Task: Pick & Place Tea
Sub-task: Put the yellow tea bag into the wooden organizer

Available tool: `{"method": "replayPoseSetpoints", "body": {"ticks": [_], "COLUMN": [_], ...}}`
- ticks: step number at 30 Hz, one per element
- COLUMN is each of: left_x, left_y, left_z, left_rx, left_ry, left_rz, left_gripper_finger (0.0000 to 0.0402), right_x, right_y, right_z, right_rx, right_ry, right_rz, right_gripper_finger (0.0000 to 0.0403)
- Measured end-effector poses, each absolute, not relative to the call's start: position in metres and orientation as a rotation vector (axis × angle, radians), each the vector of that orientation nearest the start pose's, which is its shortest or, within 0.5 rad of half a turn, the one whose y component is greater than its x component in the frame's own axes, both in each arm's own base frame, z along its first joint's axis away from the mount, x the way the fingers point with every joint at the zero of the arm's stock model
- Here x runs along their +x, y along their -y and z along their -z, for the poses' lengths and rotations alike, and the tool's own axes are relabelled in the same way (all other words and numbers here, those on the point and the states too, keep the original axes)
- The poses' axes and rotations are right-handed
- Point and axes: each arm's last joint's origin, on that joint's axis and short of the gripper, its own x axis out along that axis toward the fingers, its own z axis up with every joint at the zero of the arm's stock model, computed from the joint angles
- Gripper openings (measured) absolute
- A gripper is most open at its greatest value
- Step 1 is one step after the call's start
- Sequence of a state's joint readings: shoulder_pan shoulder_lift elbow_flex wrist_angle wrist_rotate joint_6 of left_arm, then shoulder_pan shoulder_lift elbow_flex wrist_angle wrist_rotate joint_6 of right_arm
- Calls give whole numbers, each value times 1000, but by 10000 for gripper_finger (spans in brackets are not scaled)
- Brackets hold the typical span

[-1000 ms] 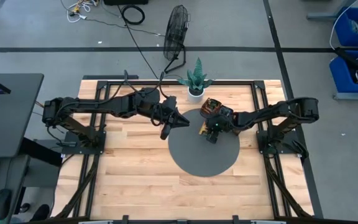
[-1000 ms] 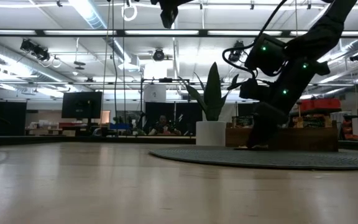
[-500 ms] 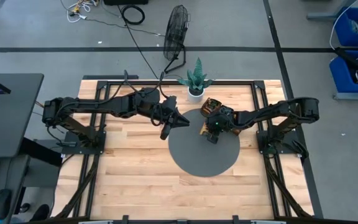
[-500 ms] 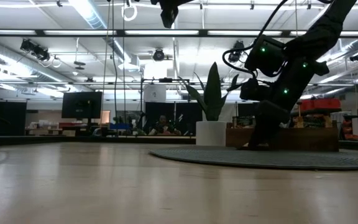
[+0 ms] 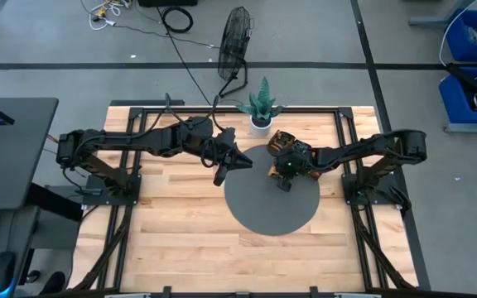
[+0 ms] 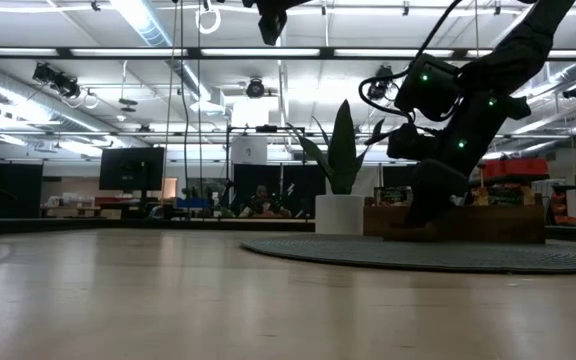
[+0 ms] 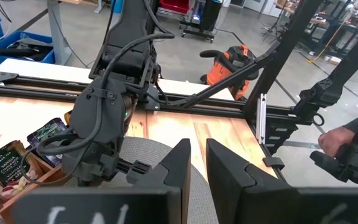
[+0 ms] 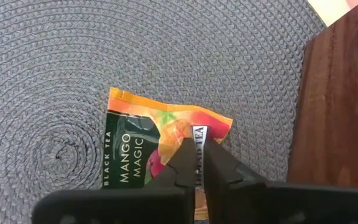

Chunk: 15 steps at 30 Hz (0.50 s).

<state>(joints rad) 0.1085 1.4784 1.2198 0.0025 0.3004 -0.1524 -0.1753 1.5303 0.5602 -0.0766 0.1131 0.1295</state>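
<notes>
Overhead straight down, table-level sideways, 2 wrist close-ups — all sharing the round grey mat (image 5: 272, 199).

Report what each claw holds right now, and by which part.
The right claw is shut on the orange Mango Magic tea sachet, pinching its edge nearest the wooden tray. The left claw holds nothing.

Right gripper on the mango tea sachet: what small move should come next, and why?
Probably a short lift. The right gripper has its fingers pinched on the edge of the mango tea sachet, which lies flat on the grey mat beside the wooden tray. The left gripper waits above the mat's edge.
</notes>
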Motion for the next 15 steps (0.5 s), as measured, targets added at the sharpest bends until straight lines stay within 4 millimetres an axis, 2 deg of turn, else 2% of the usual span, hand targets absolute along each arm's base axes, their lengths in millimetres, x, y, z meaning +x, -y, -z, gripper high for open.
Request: {"method": "replayPoseSetpoints", "body": {"ticks": [7, 15], "left_x": [339, 339], "left_y": [-29, -29], "left_z": [-338, -338], "left_rx": [-204, -204], "left_ry": [-264, -264], "left_rz": [170, 197], "left_gripper_finger": [55, 55], "right_x": [252, 273], "right_y": [48, 46], "right_z": [-126, -155], "right_rx": [150, 160], "right_ry": [-1026, -1017], "right_rz": [328, 314], "right_gripper_finger": [3, 1]}}
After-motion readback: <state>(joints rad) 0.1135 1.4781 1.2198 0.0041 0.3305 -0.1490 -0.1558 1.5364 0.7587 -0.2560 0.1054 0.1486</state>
